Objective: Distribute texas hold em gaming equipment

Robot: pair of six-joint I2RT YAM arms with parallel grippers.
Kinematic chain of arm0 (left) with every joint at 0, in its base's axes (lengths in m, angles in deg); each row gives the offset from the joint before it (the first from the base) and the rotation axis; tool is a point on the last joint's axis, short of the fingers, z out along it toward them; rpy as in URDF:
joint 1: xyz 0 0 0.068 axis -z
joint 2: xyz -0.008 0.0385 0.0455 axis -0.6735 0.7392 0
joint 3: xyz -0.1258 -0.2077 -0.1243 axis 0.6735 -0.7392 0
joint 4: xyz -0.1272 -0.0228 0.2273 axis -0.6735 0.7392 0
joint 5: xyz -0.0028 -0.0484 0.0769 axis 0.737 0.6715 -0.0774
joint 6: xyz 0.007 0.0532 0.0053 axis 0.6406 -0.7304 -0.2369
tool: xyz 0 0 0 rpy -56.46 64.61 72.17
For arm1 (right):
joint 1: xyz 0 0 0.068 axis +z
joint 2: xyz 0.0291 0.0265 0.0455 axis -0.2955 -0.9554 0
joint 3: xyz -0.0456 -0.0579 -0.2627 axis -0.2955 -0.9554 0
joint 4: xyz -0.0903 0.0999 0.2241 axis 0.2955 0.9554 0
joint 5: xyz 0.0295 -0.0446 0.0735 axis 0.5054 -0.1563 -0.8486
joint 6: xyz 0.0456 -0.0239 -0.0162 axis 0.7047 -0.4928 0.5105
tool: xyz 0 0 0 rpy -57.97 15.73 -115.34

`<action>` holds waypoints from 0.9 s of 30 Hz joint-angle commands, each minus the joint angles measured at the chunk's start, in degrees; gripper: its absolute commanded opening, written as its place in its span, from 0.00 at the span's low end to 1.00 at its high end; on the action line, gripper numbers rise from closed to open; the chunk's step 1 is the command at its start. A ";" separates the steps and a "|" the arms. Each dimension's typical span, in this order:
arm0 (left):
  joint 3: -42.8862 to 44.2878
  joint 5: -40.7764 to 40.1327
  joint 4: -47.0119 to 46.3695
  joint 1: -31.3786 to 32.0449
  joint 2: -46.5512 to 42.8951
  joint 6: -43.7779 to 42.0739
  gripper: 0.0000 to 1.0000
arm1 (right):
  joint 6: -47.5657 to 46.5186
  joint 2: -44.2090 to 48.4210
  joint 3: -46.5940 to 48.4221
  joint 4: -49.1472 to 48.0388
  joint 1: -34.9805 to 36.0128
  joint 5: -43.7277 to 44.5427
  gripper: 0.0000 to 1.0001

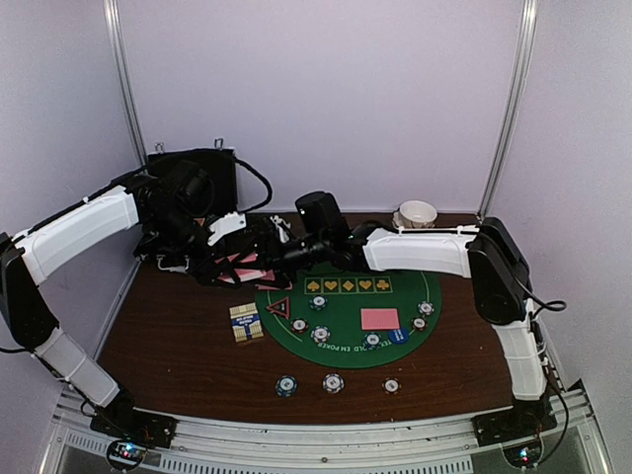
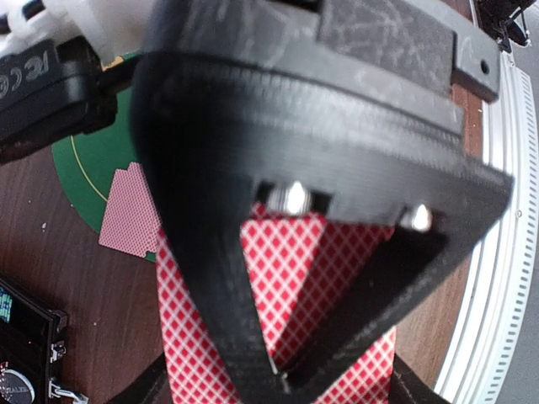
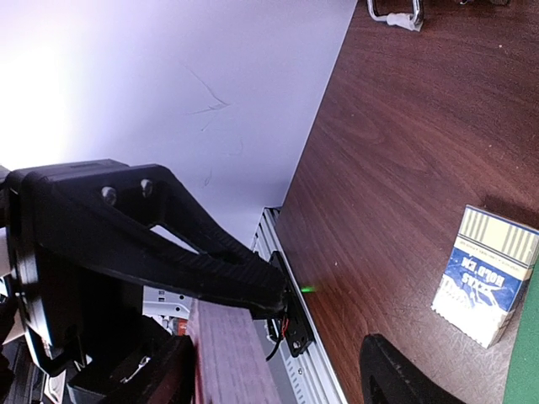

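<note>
Pink-backed playing cards (image 2: 282,261) are pinched in the partly open left gripper (image 2: 282,377) above the back-left part of the dark wooden table (image 1: 168,346). The right gripper (image 3: 328,332) meets them with its fingers well apart, a card edge beside the upper one. Another pink card (image 1: 380,318) and a red-black triangle marker (image 1: 278,307) lie on the round green felt mat (image 1: 346,314). Three stripe-edged poker chips (image 1: 333,382) sit near the front edge, and a blue-and-white card box (image 1: 247,323) is just left of the mat. A black hard case (image 1: 202,173) stands at the back-left corner and stacked white bowls (image 1: 417,213) at the back right. The walls are pale.

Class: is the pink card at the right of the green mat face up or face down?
Face down: the card on the green mat shows only its pink back, no pips.
</note>
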 commanded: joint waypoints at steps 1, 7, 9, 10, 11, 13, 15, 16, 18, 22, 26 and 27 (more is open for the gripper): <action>0.90 2.08 -1.59 -0.15 -1.78 -0.08 0.04 | -1.41 2.11 -3.93 1.85 -2.57 2.33 0.67; 0.79 2.10 -1.58 -0.15 -1.65 -0.09 0.04 | -3.69 4.27 -6.14 5.19 -3.52 2.44 0.61; 0.77 2.07 -1.58 -0.14 -1.65 -0.13 0.04 | -4.34 5.03 -6.59 5.88 -3.73 2.44 0.59; 0.73 2.05 -1.57 -0.14 -1.68 -0.13 0.04 | -4.55 5.52 -6.83 6.22 -3.84 2.37 0.57; 0.73 1.99 -1.58 -0.15 -1.64 -0.09 0.04 | -4.71 5.88 -7.08 6.20 -3.95 2.14 0.56; 0.60 1.94 -1.59 -0.14 -1.57 -0.12 0.04 | -4.47 6.81 -7.53 6.05 -4.14 1.80 0.53; 0.42 1.63 -1.59 -0.14 -1.61 -0.22 0.04 | -4.27 7.96 -7.79 5.48 -4.16 1.46 0.51; 0.38 1.61 -1.59 -0.14 -1.52 -0.22 0.03 | -4.24 8.50 -7.73 5.45 -4.16 1.25 0.50; 0.38 1.58 -1.58 -0.18 -1.56 -0.22 0.03 | -4.13 9.54 -7.50 5.43 -4.16 0.93 0.50; 0.55 1.64 -1.59 -0.15 -1.30 -0.22 0.03 | -3.58 10.91 -7.18 5.43 -4.16 0.17 0.47; 0.55 1.65 -1.56 -0.19 -1.16 -0.22 0.03 | -2.89 11.61 -7.33 5.15 -4.13 -0.60 0.42; 0.55 1.69 -1.58 -0.15 -1.23 -0.22 0.03 | -2.58 11.68 -7.47 4.86 -4.15 -0.66 0.41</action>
